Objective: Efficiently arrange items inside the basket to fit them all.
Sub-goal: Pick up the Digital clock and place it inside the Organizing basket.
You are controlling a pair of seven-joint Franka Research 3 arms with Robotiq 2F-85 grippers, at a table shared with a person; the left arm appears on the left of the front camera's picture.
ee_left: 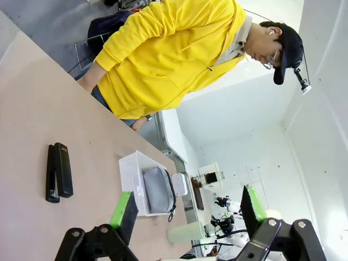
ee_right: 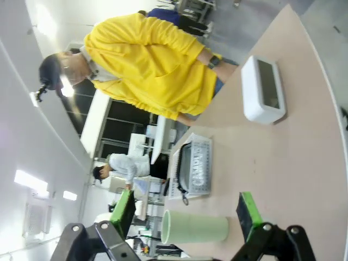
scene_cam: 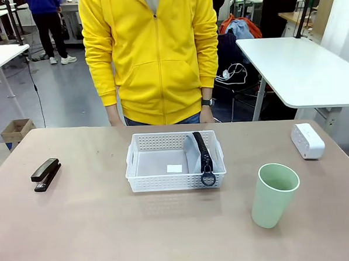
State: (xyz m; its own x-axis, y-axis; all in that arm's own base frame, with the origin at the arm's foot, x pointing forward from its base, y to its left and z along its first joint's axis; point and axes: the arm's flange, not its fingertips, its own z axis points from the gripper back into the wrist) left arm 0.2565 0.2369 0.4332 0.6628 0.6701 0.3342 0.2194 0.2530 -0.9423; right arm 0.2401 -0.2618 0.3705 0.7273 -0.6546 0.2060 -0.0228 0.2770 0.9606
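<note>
The white lattice basket (scene_cam: 165, 180) sits at the table's middle. A grey pouch (scene_cam: 193, 154) with a black zipper and ring pull stands on edge against its right wall. The black stapler (scene_cam: 45, 174) lies far left, the pale green cup (scene_cam: 274, 194) stands upright at front right, and the small white box (scene_cam: 307, 140) lies far right. My left gripper (ee_left: 187, 209) is open above the table, with the stapler (ee_left: 58, 172), basket (ee_left: 130, 166) and pouch (ee_left: 159, 190) beyond it. My right gripper (ee_right: 186, 209) is open and holds nothing, with the cup (ee_right: 196, 227), basket (ee_right: 202, 142) and white box (ee_right: 263, 89) ahead.
A person in a yellow hoodie (scene_cam: 153, 55) stands at the far edge, hands low by the table rim. A small white label (scene_cam: 174, 168) lies on the basket floor. White tables stand behind at left and right.
</note>
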